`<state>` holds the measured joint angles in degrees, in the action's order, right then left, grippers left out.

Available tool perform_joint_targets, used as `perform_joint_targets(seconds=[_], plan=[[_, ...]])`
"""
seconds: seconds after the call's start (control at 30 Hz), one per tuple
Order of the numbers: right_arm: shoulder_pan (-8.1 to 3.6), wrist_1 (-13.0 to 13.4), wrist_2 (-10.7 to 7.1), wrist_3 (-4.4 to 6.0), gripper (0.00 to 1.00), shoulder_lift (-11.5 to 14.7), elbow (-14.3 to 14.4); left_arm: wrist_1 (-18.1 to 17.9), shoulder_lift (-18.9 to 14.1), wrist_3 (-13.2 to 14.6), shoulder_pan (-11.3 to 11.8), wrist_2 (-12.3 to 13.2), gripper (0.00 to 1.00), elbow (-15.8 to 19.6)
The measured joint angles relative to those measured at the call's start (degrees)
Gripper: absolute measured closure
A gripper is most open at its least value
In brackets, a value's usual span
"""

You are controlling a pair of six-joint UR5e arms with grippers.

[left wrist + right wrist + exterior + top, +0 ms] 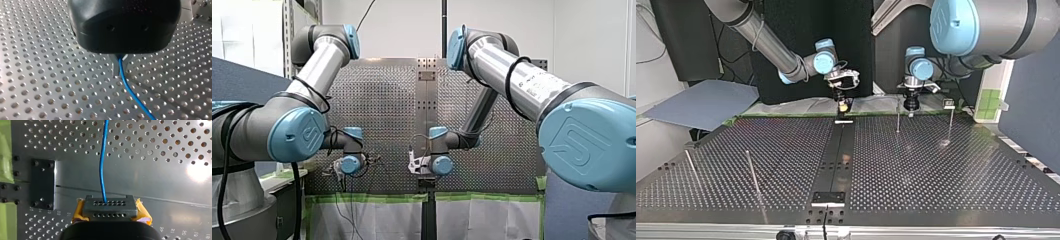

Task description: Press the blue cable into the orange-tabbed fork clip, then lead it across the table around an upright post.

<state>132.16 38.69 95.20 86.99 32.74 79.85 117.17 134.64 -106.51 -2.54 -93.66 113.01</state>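
Between the metal fingers of my left gripper the blue cable is pinched. The jaws are closed on it, and it trails out from them low over the perforated table. My right gripper, close by, has the same cable at its dark tip between the yellow pads. It looks clamped there too, and the line leaves it in a gentle bend.

I judge the cable thin, light and limp, with a smooth jacket that could slide through a loose pinch. It won't hold a shape, so any slack will droop or loop. The best place to hold it is close on either side of the stretch to be pressed in, with the span between my grippers kept short and lightly taut.

Just past the grippers stand two slim upright posts. A small fitting tops the one at the top view's right. It may be the fork clip, but I cannot tell. Two more leaning rods stand at the top view's left.
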Motion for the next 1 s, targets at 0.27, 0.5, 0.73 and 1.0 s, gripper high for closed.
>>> perform_joint_targets(seconds=[0.27, 0.5, 0.73, 1.0], plan=[[-1.06, -0.14, 0.24, -0.04, 1.00, 0.00, -0.62, 1.45, 2.97, -0.14, 0.39, 0.69, 1.00, -2.43], [-2.32, -0.18, 1.24, 0.09, 1.00, 0.00, -0.91, 1.95, 4.83, -0.29, 0.91, 0.89, 1.00, -3.78], [-3.06, -0.24, 0.98, -0.04, 1.00, 0.00, -1.37, 2.09, 4.94, -0.20, 1.18, 0.88, 1.00, -3.86], [-3.56, -0.26, -1.16, -0.18, 1.00, 0.01, -2.03, 2.32, 4.96, -0.32, 1.59, 0.99, 1.00, -4.50]])
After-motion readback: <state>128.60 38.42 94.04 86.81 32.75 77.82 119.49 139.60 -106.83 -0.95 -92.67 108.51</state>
